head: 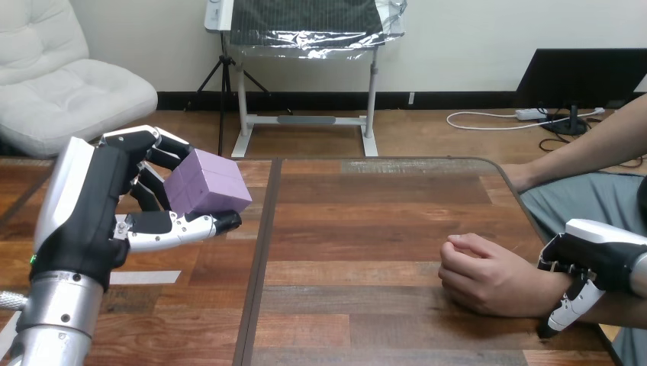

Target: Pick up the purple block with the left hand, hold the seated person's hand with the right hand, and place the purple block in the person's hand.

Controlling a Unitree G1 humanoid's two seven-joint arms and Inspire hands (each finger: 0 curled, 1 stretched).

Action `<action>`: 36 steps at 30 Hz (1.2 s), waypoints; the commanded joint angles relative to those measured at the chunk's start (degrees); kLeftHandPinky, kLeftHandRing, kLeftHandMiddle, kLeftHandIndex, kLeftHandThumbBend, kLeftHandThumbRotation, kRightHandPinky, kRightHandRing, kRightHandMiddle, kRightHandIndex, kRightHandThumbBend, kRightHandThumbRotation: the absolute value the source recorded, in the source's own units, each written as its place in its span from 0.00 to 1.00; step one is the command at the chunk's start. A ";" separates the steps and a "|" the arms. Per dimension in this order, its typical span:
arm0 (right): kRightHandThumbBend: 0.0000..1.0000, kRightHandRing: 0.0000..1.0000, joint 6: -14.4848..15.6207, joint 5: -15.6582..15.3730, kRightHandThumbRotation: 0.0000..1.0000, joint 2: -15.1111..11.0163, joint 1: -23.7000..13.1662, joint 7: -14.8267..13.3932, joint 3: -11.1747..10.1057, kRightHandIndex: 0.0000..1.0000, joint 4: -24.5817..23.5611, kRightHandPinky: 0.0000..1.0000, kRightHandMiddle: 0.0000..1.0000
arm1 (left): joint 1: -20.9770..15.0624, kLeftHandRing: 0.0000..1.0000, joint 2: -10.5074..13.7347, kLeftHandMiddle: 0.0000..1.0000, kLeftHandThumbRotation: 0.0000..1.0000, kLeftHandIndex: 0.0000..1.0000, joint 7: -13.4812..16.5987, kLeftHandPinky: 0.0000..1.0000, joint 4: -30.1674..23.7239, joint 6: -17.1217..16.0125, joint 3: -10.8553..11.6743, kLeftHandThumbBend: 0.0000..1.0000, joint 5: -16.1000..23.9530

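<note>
My left hand (91, 221) is raised above the table's left part, fingers and thumb curled round the purple block (206, 183), which sits tilted in its grasp. The person's hand (488, 278) rests on the table at the right as a loose fist, knuckles toward the centre. My right hand (591, 252) lies over the person's wrist, with a finger (568, 305) curled down round its near side. The block and the person's hand are well apart.
The wooden table (366, 221) has a dark seam (263, 252) running front to back left of centre. White tape strips (145, 278) lie on the left part. The person's other forearm (580, 152) rests at the table's far right corner.
</note>
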 commanded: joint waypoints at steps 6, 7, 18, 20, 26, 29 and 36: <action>0.90 0.55 2.07 0.71 0.00 0.48 0.63 2.08 0.89 0.53 0.86 0.44 0.57 | -2.35 0.33 0.14 0.39 0.00 0.42 -0.04 0.26 -0.28 0.04 0.51 0.61 -0.48; 0.89 0.54 2.05 0.74 0.00 0.49 0.60 2.11 0.88 0.53 0.85 0.43 0.57 | -2.37 0.33 0.14 0.39 0.00 0.42 -0.08 0.26 -0.29 0.14 0.50 0.61 -0.49; 0.88 0.61 2.00 1.72 0.00 0.52 0.12 2.28 0.28 0.52 -0.37 0.50 0.63 | -3.76 0.34 -0.54 0.39 0.00 0.42 0.28 0.27 3.47 -1.36 0.19 0.61 -2.18; 0.87 0.61 1.54 2.24 0.00 0.51 0.10 2.26 -0.08 0.52 -0.69 0.50 0.63 | -4.25 0.34 -0.74 0.39 0.00 0.42 0.25 0.27 4.60 -1.60 0.14 0.61 -2.84; 0.88 0.49 0.45 4.06 0.00 0.55 0.09 2.09 -1.22 0.50 -1.83 0.37 0.54 | -6.05 0.33 -1.04 0.39 0.00 0.42 0.29 0.26 8.34 -1.51 -0.16 0.60 -4.40; 0.88 0.45 -0.44 5.10 0.00 0.51 0.16 1.71 -1.73 0.50 -2.35 0.34 0.51 | -7.07 0.34 -1.15 0.39 0.00 0.42 0.22 0.27 10.29 -0.97 -0.35 0.61 -4.72; 0.88 0.42 0.58 5.77 0.00 0.53 -0.25 1.92 -1.97 0.50 -4.55 0.32 0.48 | -9.51 0.39 -0.90 0.42 0.00 0.44 0.11 0.31 15.34 -1.40 -0.99 0.63 -5.14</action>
